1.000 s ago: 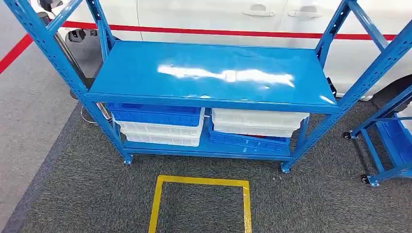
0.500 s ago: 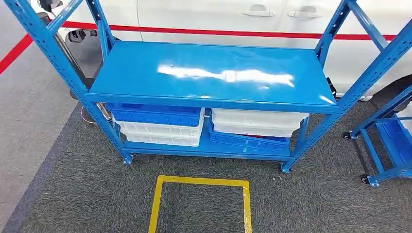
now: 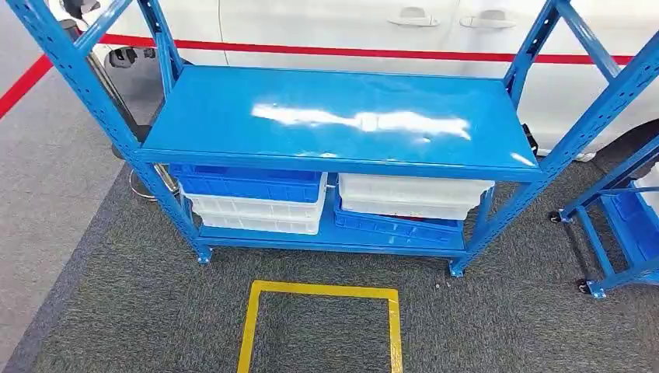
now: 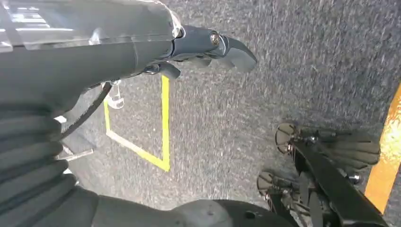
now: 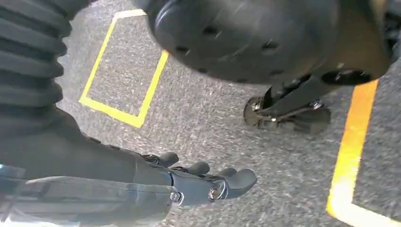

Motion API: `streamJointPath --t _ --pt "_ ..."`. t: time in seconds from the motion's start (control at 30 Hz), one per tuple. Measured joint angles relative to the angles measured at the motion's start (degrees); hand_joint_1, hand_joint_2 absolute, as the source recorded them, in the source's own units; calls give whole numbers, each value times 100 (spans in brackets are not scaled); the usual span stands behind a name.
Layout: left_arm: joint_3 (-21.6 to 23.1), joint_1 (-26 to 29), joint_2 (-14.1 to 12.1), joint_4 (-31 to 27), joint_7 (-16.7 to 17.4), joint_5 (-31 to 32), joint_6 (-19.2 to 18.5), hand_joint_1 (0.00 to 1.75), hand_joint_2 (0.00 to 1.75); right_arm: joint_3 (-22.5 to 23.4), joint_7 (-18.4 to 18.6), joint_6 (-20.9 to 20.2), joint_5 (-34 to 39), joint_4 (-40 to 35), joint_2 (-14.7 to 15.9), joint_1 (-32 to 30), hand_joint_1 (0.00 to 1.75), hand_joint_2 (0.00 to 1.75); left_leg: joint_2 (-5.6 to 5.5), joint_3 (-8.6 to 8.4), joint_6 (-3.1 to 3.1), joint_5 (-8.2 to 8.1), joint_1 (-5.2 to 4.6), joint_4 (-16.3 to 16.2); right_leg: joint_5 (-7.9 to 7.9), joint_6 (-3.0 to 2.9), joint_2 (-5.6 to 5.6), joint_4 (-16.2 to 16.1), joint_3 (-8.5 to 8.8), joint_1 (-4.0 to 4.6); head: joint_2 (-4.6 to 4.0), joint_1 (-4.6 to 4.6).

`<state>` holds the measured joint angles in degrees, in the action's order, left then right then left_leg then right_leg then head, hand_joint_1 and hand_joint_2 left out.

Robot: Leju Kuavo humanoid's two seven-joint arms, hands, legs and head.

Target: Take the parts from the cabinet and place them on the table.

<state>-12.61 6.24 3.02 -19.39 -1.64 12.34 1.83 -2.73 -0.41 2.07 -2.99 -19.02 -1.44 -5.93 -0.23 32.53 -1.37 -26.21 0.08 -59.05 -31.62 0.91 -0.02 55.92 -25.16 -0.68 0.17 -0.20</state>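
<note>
The blue metal cabinet (image 3: pixel 334 116) stands straight ahead, and its middle shelf is bare and shiny. On the bottom shelf, a blue bin (image 3: pixel 247 184) sits on white bins (image 3: pixel 256 214) at the left. A white bin (image 3: pixel 412 194) lies on a tilted blue bin (image 3: pixel 396 227) at the right. What the bins contain is hidden. My left hand (image 4: pixel 198 45) hangs over the carpet with its fingers stretched out and nothing in them. My right hand (image 5: pixel 203 182) hangs the same way, holding nothing.
A yellow taped square (image 3: pixel 322 291) marks the grey carpet in front of the cabinet. A white car (image 3: pixel 350 23) with a red stripe stands close behind the cabinet. A second blue wheeled rack (image 3: pixel 622 233) stands at the right.
</note>
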Motion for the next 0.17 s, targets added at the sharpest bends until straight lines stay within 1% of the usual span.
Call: streamJointPath --t 0.17 --pt "612 116 -109 -98 94 -782 -101 0 0 107 28 -133 177 -129 76 -123 0 0 0 0 0 0 0 0 0 0 0 0 0 0 0 0"
